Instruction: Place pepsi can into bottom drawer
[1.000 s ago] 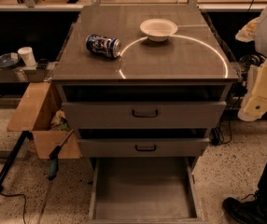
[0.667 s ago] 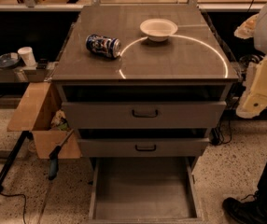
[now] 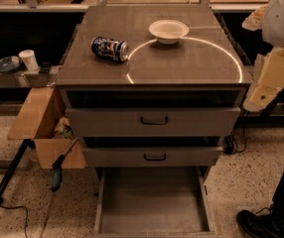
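Note:
The pepsi can (image 3: 110,49) lies on its side on the cabinet top (image 3: 181,66), left of centre, dark blue with white markings. The bottom drawer (image 3: 154,202) is pulled out at floor level and its flat floor is bare. My gripper (image 3: 270,78) shows as a cream and white arm part at the right edge, beside the cabinet's right side. It is well apart from the can and holds nothing that I can see.
A white bowl (image 3: 169,30) sits at the back of the cabinet top. The two upper drawers (image 3: 154,120) with dark handles stand slightly ajar. An open cardboard box (image 3: 40,128) and a tripod leg stand at the left. A person's shoe (image 3: 261,224) is at the lower right.
The arm at the right edge has risen slightly. The can, the bowl and the drawers have not moved.

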Tool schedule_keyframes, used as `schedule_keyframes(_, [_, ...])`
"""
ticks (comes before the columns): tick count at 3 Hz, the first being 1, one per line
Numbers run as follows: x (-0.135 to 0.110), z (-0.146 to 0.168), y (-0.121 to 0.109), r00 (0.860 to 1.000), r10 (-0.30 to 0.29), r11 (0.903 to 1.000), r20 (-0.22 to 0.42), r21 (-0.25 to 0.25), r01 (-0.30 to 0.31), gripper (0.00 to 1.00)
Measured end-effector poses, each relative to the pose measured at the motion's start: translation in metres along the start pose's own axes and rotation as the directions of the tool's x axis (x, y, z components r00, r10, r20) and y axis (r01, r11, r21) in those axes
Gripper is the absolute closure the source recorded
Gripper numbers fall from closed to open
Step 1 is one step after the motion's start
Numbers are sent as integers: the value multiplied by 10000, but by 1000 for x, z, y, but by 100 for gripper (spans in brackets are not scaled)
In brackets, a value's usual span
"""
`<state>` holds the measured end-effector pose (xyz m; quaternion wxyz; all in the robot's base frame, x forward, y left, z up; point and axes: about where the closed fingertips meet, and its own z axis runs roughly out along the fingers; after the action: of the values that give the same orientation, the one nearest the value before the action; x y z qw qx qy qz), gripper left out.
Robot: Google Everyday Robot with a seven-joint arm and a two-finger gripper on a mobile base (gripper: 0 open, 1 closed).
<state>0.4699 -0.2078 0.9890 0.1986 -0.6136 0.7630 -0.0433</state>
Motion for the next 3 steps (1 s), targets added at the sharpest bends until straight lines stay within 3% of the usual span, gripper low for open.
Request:
schedule_keyframes(2, [-16, 17, -52, 9994, -353, 9984, 48, 449, 350, 0])
schedule_keyframes(3, [-33, 29, -102, 9978, -646, 9948, -109, 778, 653, 0])
